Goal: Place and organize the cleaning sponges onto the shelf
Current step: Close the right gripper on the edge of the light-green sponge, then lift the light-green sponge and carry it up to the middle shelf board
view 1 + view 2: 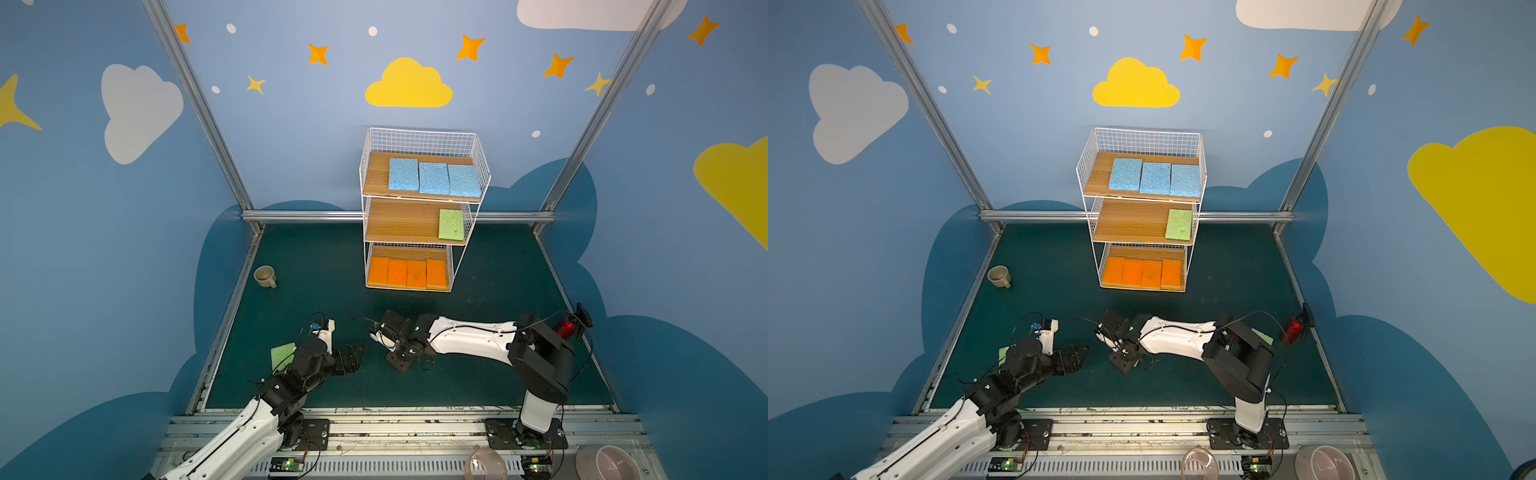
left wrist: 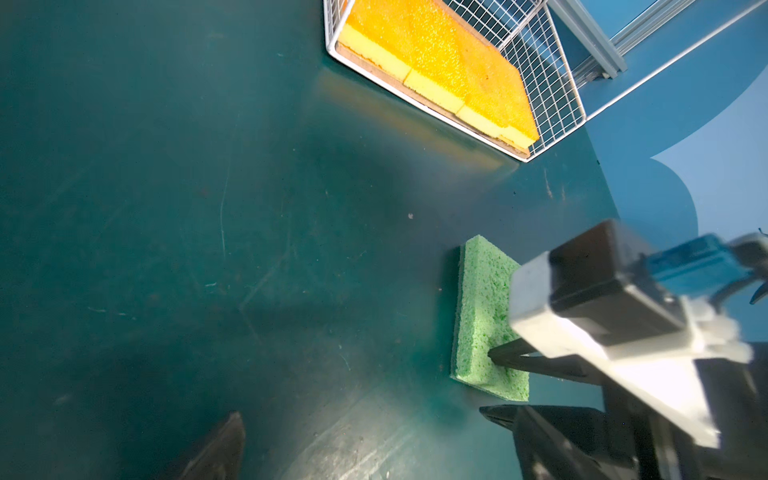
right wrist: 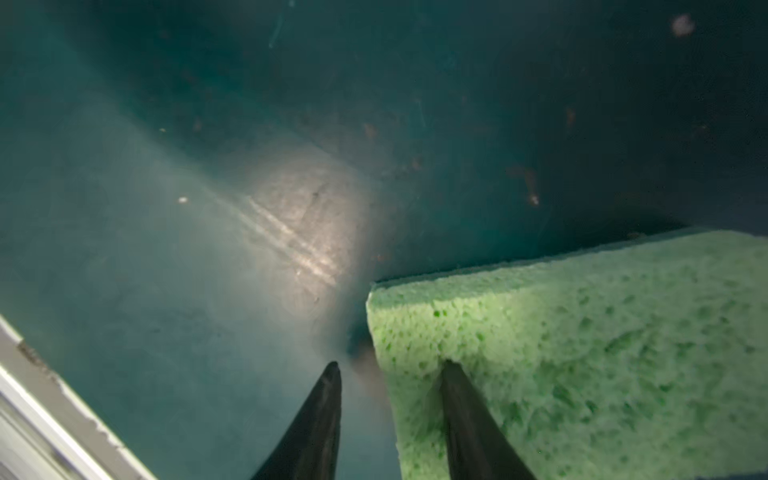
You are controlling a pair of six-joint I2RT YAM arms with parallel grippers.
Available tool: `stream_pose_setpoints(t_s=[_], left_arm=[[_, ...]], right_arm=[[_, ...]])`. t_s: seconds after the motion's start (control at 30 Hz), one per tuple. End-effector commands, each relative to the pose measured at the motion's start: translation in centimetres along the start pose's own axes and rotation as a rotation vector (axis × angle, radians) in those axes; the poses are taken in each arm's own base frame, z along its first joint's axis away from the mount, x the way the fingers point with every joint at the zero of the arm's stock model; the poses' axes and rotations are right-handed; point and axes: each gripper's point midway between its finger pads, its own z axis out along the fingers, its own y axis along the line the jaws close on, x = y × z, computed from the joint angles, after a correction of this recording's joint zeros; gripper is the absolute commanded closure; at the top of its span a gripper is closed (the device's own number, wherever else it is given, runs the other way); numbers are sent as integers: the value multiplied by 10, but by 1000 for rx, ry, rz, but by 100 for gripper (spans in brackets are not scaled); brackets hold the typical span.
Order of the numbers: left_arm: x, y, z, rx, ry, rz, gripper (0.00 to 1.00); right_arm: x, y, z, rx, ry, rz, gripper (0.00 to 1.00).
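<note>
- Bench (image 1: 498, 291): dark green top, scuffed.
- Shelf (image 1: 422, 137) stands on it at the far middle, upright.
- Top board: three blue sponges (image 1: 434, 178), flat, side by side.
- Middle board: one shelved green sponge (image 1: 451, 224) at its right end.
- Bottom board: four orange sponges (image 1: 407, 273) in a touching row.
- On the bench itself: beige mug (image 1: 265, 276) far left; left green sponge (image 1: 281, 355), partly hidden; middle green sponge (image 2: 482, 316); right green sponge (image 1: 1262, 336), mostly hidden.
</note>
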Motion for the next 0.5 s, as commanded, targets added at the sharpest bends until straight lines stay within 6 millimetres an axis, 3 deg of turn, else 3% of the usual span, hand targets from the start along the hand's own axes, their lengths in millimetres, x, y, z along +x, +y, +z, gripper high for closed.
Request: stream_pose_setpoints(t_s=[0.0,0.27,0.47], left_arm=[[5,3,1,-1,10,-4,0],[2,1,-1,5,5,-8,0],[-2,-1,-7,6,-9,-5,0]], right_arm=[[6,-3,9,38,38,-13,62],[12,-8,11,192,69,-105,82],[8,-9,0,256,51,-133,97]])
